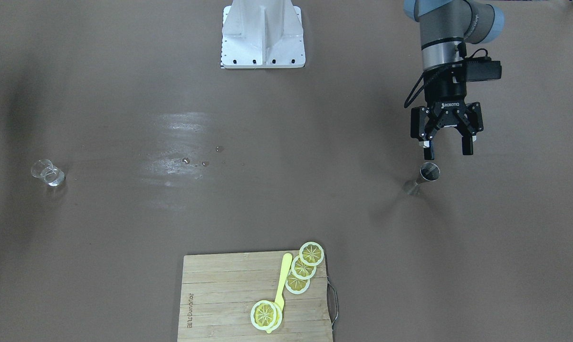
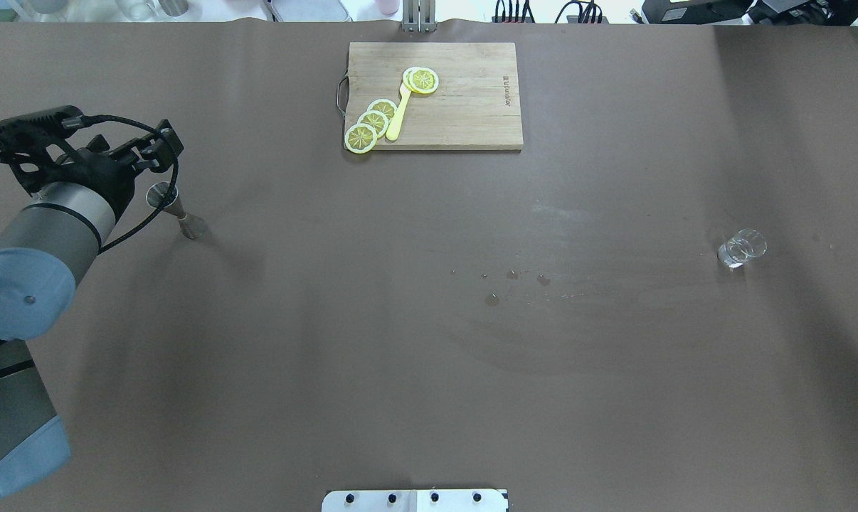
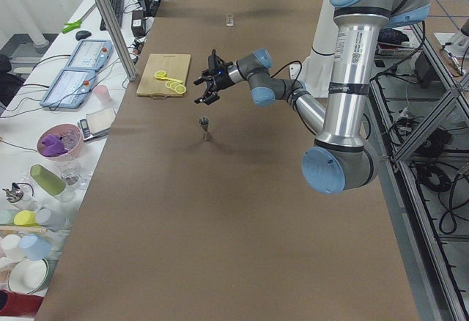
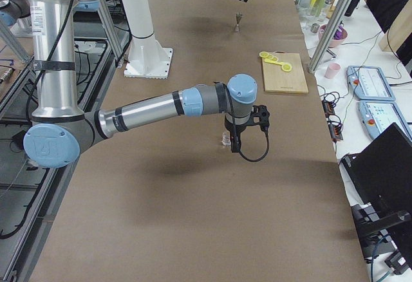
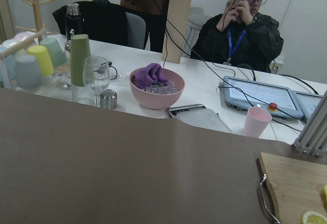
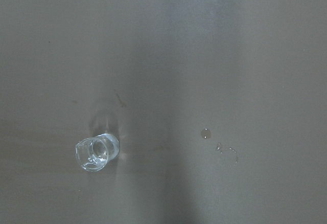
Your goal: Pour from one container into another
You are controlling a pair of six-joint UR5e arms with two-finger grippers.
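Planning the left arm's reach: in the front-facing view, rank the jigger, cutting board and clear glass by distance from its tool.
1. Jigger, just below the left tool.
2. Cutting board, bottom centre.
3. Clear glass, far left.

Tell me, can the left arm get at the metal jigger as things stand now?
Probably yes. The left hand is open and hangs just above the jigger, which stands upright with bare table around it.
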